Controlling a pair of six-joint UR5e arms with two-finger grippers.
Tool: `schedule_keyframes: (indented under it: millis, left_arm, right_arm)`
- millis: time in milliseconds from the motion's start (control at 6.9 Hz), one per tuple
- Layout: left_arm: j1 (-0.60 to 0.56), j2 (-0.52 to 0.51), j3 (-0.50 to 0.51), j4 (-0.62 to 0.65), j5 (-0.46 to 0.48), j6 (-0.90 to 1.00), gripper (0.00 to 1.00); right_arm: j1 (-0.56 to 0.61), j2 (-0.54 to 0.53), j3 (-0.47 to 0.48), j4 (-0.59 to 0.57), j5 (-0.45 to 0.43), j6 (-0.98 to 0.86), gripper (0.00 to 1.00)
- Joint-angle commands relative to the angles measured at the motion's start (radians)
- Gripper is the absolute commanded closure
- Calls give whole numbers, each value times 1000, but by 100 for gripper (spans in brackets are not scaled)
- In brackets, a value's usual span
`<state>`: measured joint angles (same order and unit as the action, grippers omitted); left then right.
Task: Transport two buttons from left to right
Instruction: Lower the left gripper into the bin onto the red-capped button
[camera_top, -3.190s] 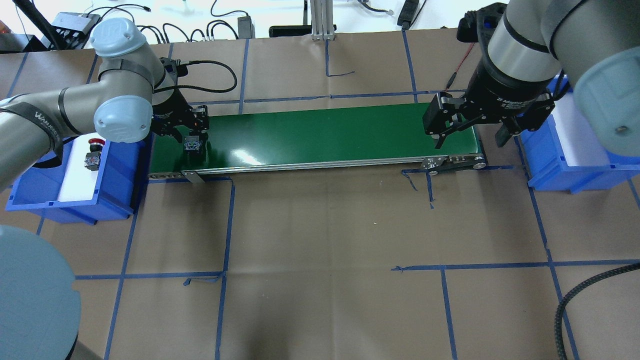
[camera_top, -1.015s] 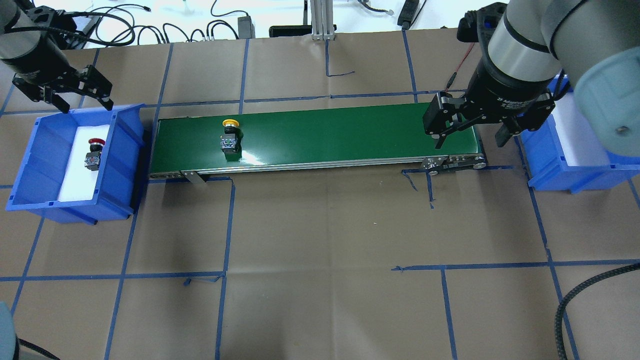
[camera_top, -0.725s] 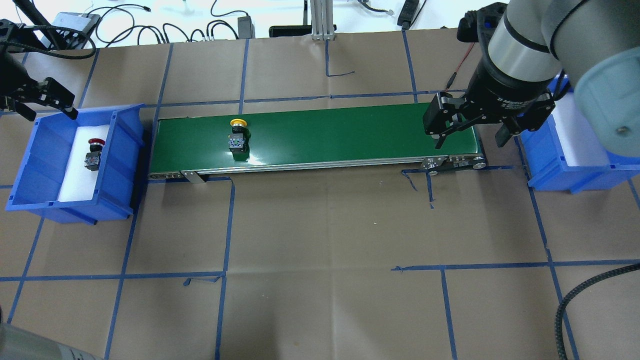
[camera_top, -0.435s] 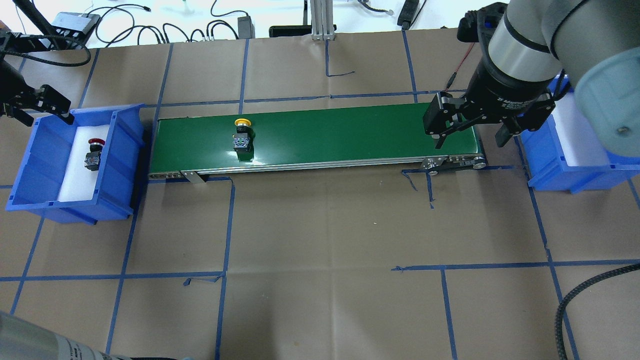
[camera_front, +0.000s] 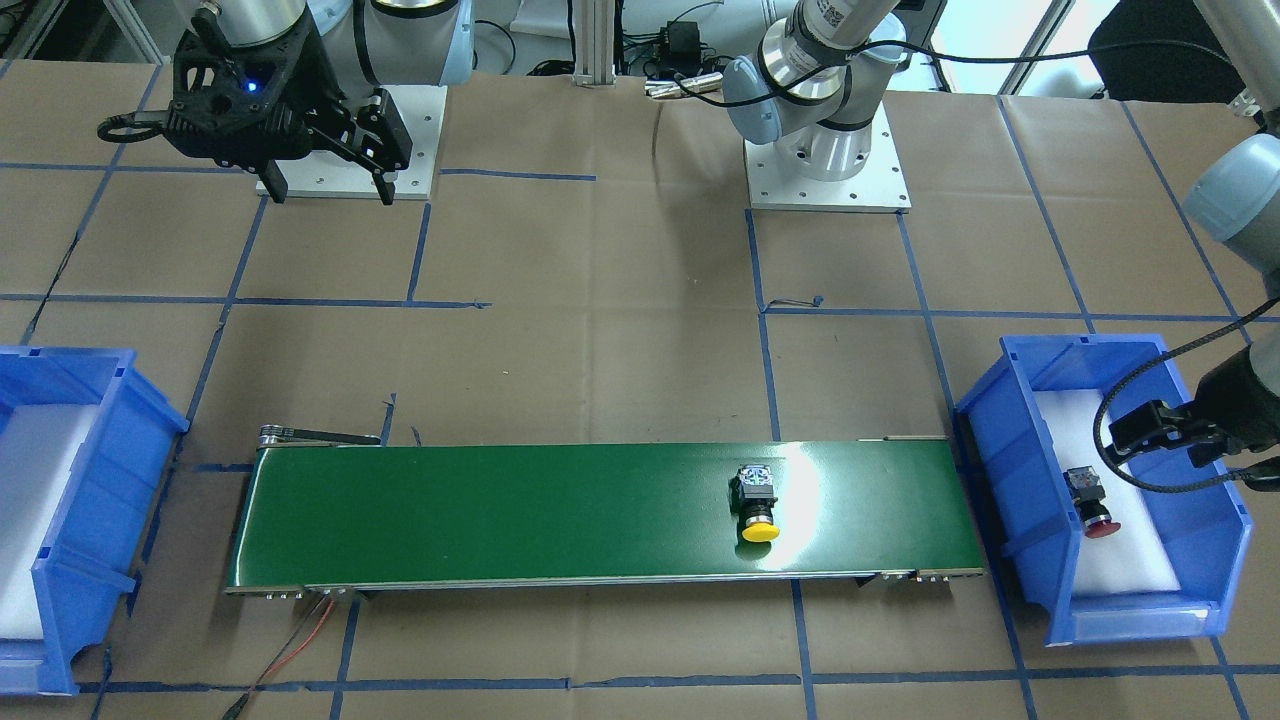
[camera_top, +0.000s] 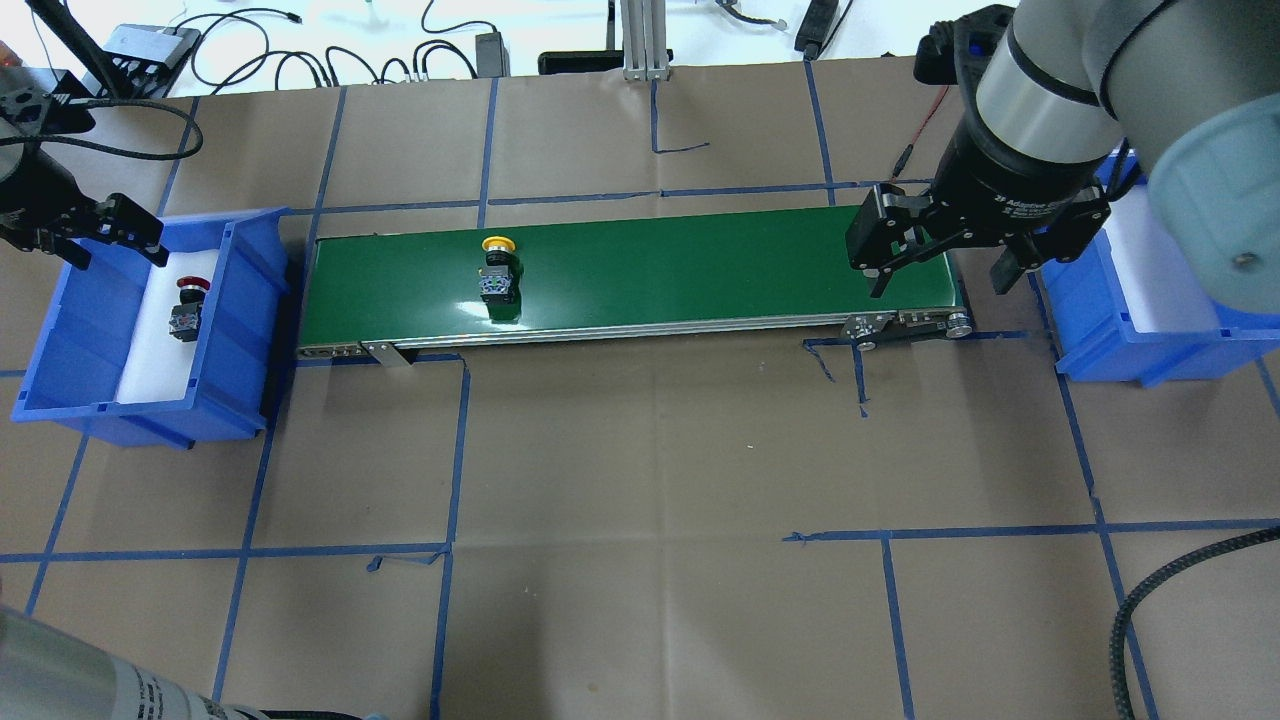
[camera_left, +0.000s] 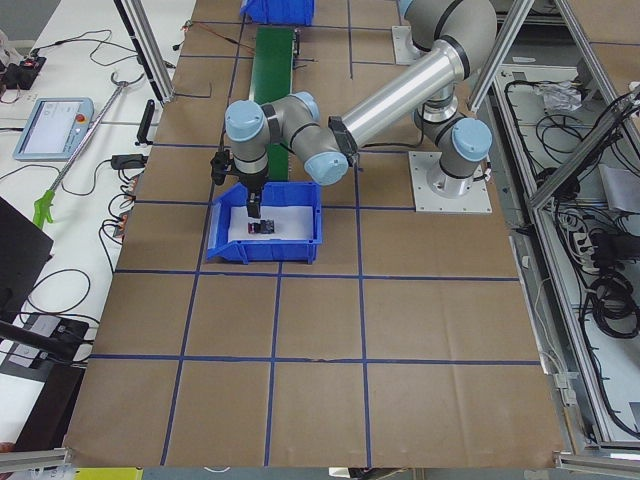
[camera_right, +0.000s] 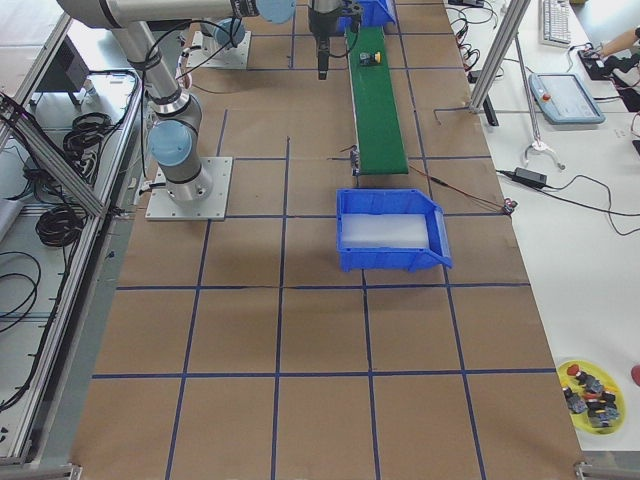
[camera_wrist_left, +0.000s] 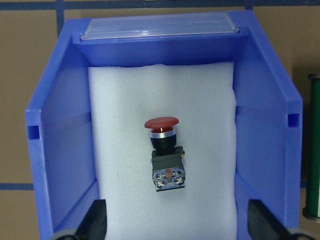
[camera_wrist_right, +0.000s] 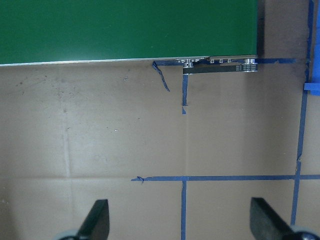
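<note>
Fingers (camera_wrist_left: 97, 222) of left gripper (camera_wrist_left: 180, 222) spread wide, empty, over red button (camera_wrist_left: 165, 150) lying on white foam (camera_wrist_left: 200, 90) in left blue bin (camera_wrist_left: 60, 150), right gripper (camera_top: 938, 285) likewise wide, empty, high over bare table beside green belt, yellow button (camera_top: 498, 270) on belt's left part

Robotics lab, taped paper-covered table (camera_top: 640, 450), aluminium frame posts (camera_right: 500, 50), trailing cables (camera_top: 300, 60)

L wrist view: left gripper (camera_wrist_left: 180, 222) shows fingertips only, rest cut by bottom edge, as is one end of left bin (camera_wrist_left: 60, 150). R wrist view: same for right gripper (camera_wrist_right: 180, 220); conveyor belt (camera_wrist_right: 125, 30) cut at top. Overhead: right arm (camera_top: 1050, 110) covers part of right bin (camera_top: 1100, 340). Right side view: yellow button (camera_right: 371, 59) too small for detail; bits in yellow dish (camera_right: 572, 415) unclear.
</note>
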<state>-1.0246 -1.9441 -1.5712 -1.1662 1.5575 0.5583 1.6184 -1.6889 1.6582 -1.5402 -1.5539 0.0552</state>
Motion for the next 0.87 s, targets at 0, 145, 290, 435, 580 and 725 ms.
schedule_keyframes:
  millis: [0,145,290,435,580,725]
  left_arm:
    - [0,-22,-36,60,-2,15,1]
    - [0,-56,-47,103,-2,26,1]
    - [0,-84,-49,138,-22,28,1]
    - [0,-105,-55,148,-28,28,1]
    - [0,-133,-64,207,-30,40,1]
    - [1,-159,-66,238,-30,45,1]
  right_arm:
    - [0,0,0,-1,0,0,0]
    - [0,2,0,0,0,0,0]
    - [0,2,0,0,0,0,0]
    - [0,2,0,-1,0,0,0]
    - [0,2,0,0,0,0,0]
    - [0,2,0,0,0,0,0]
